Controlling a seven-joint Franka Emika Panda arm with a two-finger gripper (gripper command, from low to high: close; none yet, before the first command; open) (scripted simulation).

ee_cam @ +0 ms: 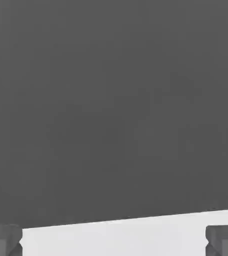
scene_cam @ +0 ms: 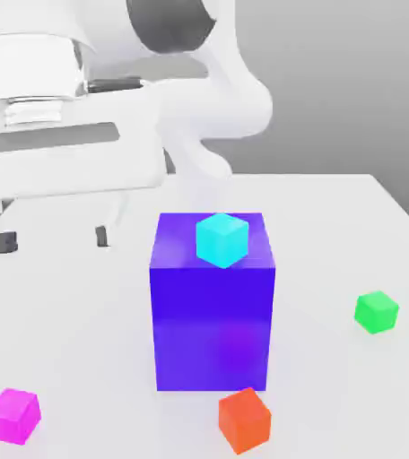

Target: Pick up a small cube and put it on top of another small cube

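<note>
The magenta cube [scene_cam: 13, 416] sits on the table [scene_cam: 325, 224] near the front, toward the exterior view's left, well apart from the orange-red cube [scene_cam: 245, 420] that I take as its landing spot, which lies just by the foot of the big blue-purple block [scene_cam: 212, 327]. My gripper [scene_cam: 54, 239] hangs above the table with its fingers spread wide and nothing between them, so I judge nothing done yet: reaching, grasping, lifting, carrying and stacking are all left.
</note>
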